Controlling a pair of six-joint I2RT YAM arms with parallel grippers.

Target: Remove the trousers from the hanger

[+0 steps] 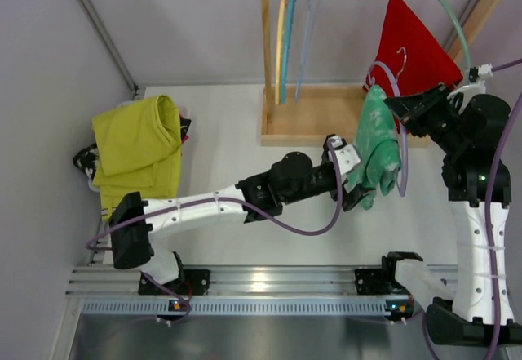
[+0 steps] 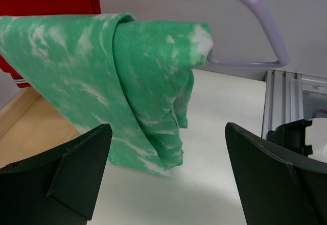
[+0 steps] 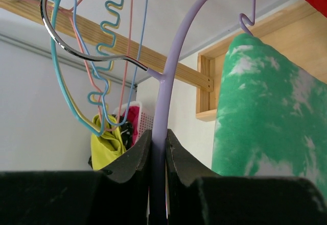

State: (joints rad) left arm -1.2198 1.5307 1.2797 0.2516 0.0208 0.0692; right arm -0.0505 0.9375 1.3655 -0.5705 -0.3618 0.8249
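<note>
The left claw (image 2: pixel 167 133) stands wide open and empty, just short of the green trousers (image 2: pixel 102 82) and not touching them. These trousers hang folded over the bar of a lilac hanger (image 3: pixel 173 67), above the surface (image 1: pixel 228 131). The right claw (image 3: pixel 158 139) is pinched shut on that hanger's stem. Behind, the red trousers (image 1: pixel 412 46) hang at the wooden rack (image 1: pixel 314 119). The yellow trousers (image 1: pixel 139 148) lie heaped at the far left.

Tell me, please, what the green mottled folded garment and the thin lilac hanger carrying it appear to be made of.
Green mottled garment: soft matte cloth, probably cotton-like; it drapes in limp folds. Thin lilac hanger: smooth, faintly glossy, likely plastic or coated wire.
</note>
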